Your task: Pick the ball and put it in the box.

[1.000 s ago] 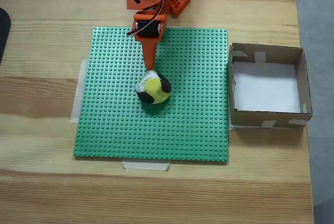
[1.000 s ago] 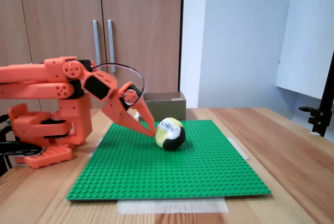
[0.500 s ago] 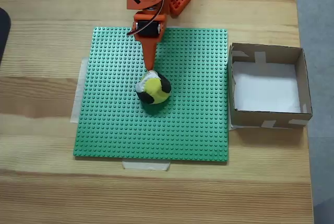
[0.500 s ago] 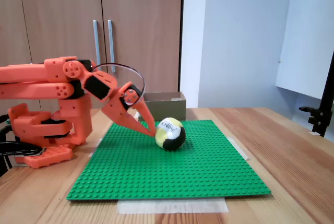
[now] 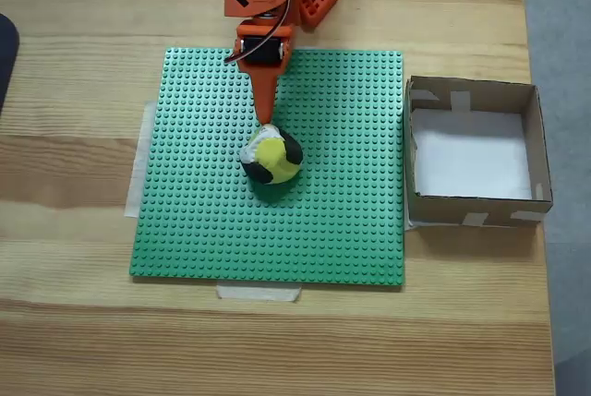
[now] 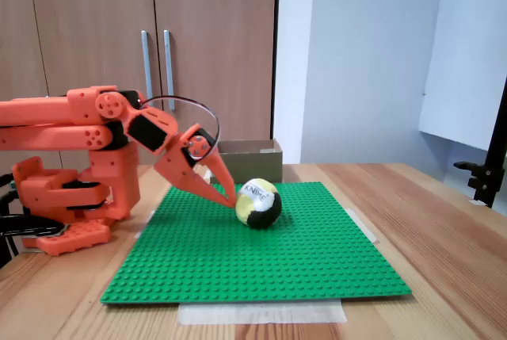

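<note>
Orange gripper (image 6: 230,197) tips together against ball (image 6: 259,202), lettered white panel up, green baseplate (image 5: 323,221)

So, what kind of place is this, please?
Probably an indoor hobby or lab workbench. A wooden table carries a taped-down green studded baseplate under an orange robot arm, with wooden cabinet doors and a plain wall behind.

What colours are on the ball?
Yellow, black and white panels on the ball, with black lettering on the white; clearest in the side fixed view.
</note>
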